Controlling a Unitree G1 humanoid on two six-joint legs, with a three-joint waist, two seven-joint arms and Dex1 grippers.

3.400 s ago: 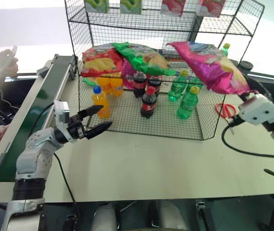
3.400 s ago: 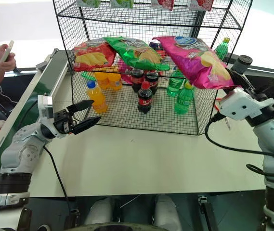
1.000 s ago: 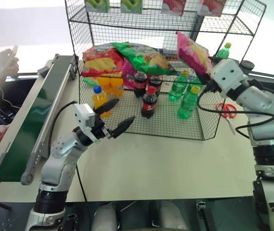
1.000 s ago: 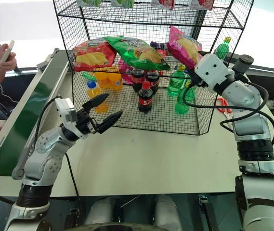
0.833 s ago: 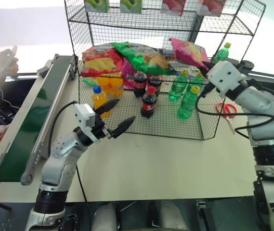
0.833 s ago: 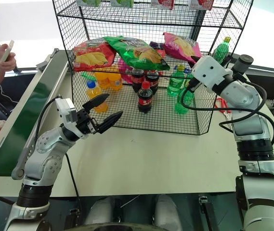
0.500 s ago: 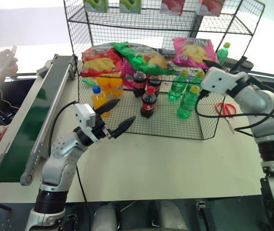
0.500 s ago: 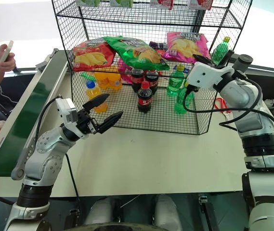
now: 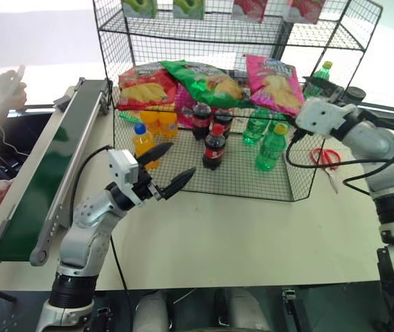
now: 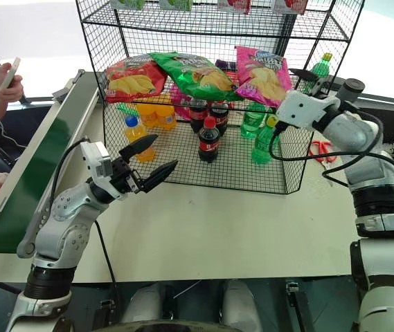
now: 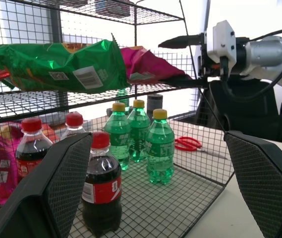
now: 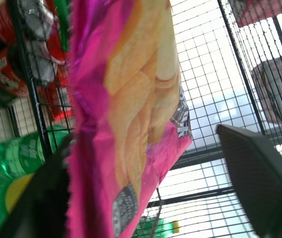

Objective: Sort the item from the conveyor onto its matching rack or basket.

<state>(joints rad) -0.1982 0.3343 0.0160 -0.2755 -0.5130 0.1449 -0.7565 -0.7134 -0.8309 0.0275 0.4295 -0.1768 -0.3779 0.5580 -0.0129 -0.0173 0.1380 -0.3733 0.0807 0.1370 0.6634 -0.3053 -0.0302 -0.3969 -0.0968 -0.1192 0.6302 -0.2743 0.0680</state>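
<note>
Pink chip bag (image 9: 274, 81) lies on the middle shelf of the black wire rack (image 9: 321, 38), upper right of centre in the head view, right of the green chip bag (image 9: 205, 81) and the red chip bag (image 9: 143, 84); its lower edge hangs over the shelf front above the green bottles (image 9: 269, 146). Right gripper (image 10: 306, 81) sits at the rack's right end, just beside the bag, jaws spread wide; in the head views nothing is pinched between them. In the right wrist view the pink bag (image 12: 131, 114) hangs between the two fingers (image 12: 259, 173); whether either one touches it cannot be told. Left gripper (image 9: 167, 169) hovers over the tabletop (image 9: 238, 235), lower left of centre, in front of the rack's fenced base, jaws spread wide, holding nothing, touching nothing. Cola bottles (image 9: 213, 146) and orange bottle (image 9: 142, 145) stand in the base. Conveyor (image 9: 44, 173) runs along the left side, belt bare. Red scissors (image 9: 325, 158) lie on the tabletop right of the rack. A person's hand (image 9: 10, 86) holds a phone at the upper left edge.
</note>
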